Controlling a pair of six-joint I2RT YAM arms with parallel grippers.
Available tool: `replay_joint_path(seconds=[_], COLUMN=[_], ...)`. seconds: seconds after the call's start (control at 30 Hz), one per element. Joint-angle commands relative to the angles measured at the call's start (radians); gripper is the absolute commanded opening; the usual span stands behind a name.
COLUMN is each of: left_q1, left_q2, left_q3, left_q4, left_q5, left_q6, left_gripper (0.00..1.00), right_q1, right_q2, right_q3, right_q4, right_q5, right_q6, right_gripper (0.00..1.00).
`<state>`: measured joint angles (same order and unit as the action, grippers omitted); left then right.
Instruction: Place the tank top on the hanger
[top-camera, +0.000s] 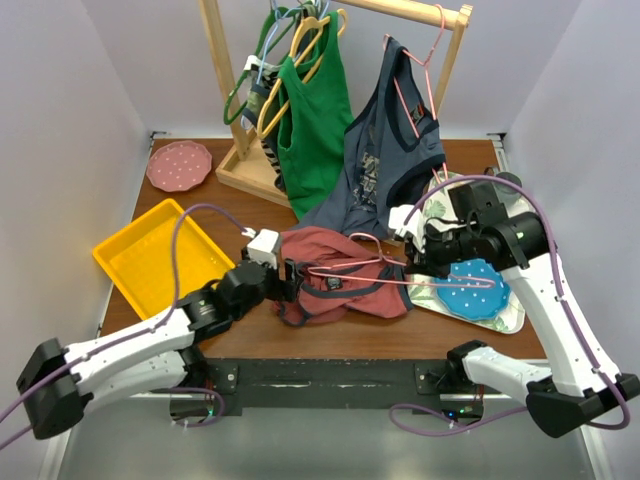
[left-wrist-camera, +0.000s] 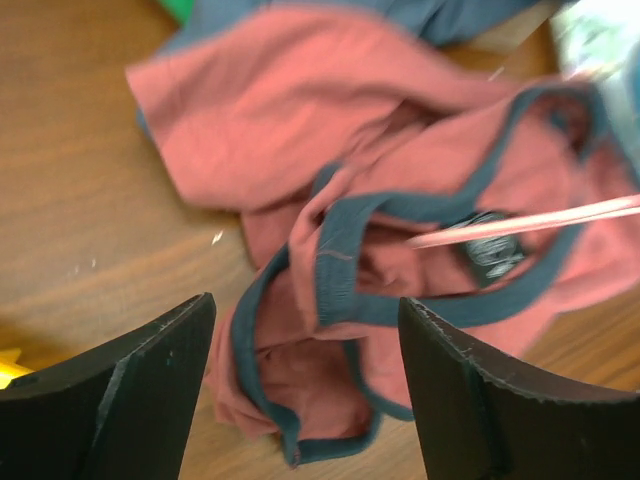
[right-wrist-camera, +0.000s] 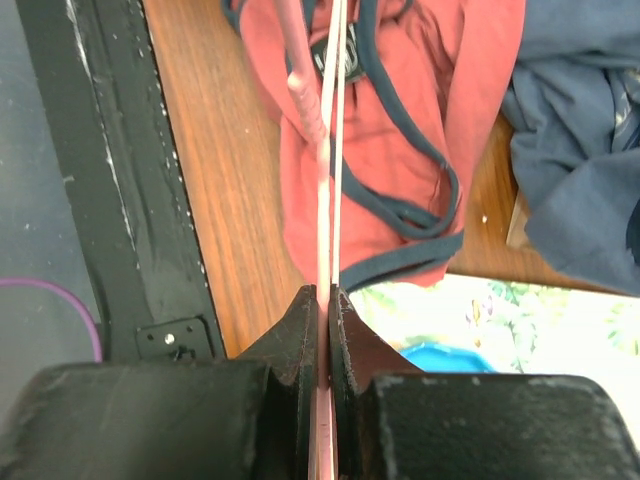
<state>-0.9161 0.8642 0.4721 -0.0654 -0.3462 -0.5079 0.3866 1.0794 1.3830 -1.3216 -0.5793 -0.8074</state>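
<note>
Currently the right gripper (right-wrist-camera: 327, 295) pinches the pink hanger (left-wrist-camera: 530, 221), which lies across the neck of the crumpled red tank top (left-wrist-camera: 300, 130), near-middle on the table (left-wrist-camera: 80, 200). The left gripper (left-wrist-camera: 305, 305) hovers wide open. Loose folds could slip off the wire.

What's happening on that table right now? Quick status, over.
Left tool open, poised at the red tank top. Right tool shut on the pink hanger, wire reaching its neck opening. Navy tank top close behind.
</note>
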Motion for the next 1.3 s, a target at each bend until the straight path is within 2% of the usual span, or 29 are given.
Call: replay_joint_path(seconds=[0.0,0.1,0.13,0.17,0.2,0.27,0.33,0.43,0.53,0.7,0.8,1.0,1.03,1.1,1.13,1.17,1.23,1.27], left_q1=[0.006,0.006,0.008,0.008,0.008,0.006,0.006,0.006,0.006,0.006,0.006,0.006,0.008,0.006,0.008,0.006,0.008,0.008], left_q2=[0.114,0.191,0.208,0.238,0.251,0.269,0.265,0.24,0.213,0.148,0.128,0.133,0.134,0.131,0.119,0.107,0.052,0.03], left_q3=[0.065,0.098,0.123,0.135,0.149,0.178,0.192,0.197,0.215,0.252,0.307,0.442,0.451,0.47,0.477,0.485,0.493,0.49], left_q4=[0.01,0.022,0.013,0.006,-0.004,-0.013,-0.022,-0.033,-0.074,-0.105,-0.123,-0.18,-0.188,-0.217,-0.234,-0.256,-0.303,-0.313], left_q5=[-0.037,-0.062,-0.074,-0.077,-0.076,-0.057,-0.034,0.009,0.056,0.156,0.208,0.248,0.253,0.276,0.274,0.266,0.25,0.251], left_q6=[-0.041,-0.027,-0.021,-0.017,-0.011,0.006,0.012,0.02,0.026,0.045,0.065,0.109,0.138,0.184,0.242,0.271,0.375,0.411], left_gripper=[0.75,0.73,0.7,0.61,0.59,0.41,0.12,0.05,0.03,0.02,0.02,0.04,0.08,0.26,0.5,0.64,0.88,0.92], right_q1=[-0.005,-0.006,-0.008,-0.006,-0.006,-0.008,-0.008,-0.008,-0.008,-0.006,-0.006,-0.006,-0.008,-0.008,-0.008,-0.008,-0.008,-0.009], right_q2=[-0.016,-0.007,0.002,0.008,0.014,0.034,0.06,0.082,0.123,0.227,0.301,0.349,0.347,0.332,0.309,0.294,0.251,0.237], right_q3=[-0.025,-0.044,-0.047,-0.05,-0.059,-0.068,-0.082,-0.117,-0.122,-0.058,-0.009,0.059,0.065,0.068,0.062,0.047,0.028,0.008], right_q4=[-0.001,0.021,0.024,0.033,0.038,0.048,0.059,0.111,0.147,0.081,0.052,0.088,0.091,0.108,0.117,0.139,0.16,0.168], right_q5=[0.038,0.032,0.027,0.021,0.01,-0.01,-0.051,-0.123,-0.151,-0.267,-0.316,-0.399,-0.412,-0.43,-0.433,-0.433,-0.444,-0.451], right_q6=[0.014,0.014,0.011,0.01,0.008,-0.002,-0.006,-0.003,-0.01,-0.124,-0.16,-0.151,-0.147,-0.142,-0.13,-0.124,-0.122,-0.122], right_gripper=[0.0,0.0,0.0,0.0,0.0,0.0,0.0,0.0,0.0,0.0,0.0,0.0,0.0,0.0,0.0,0.0,0.0,0.0])
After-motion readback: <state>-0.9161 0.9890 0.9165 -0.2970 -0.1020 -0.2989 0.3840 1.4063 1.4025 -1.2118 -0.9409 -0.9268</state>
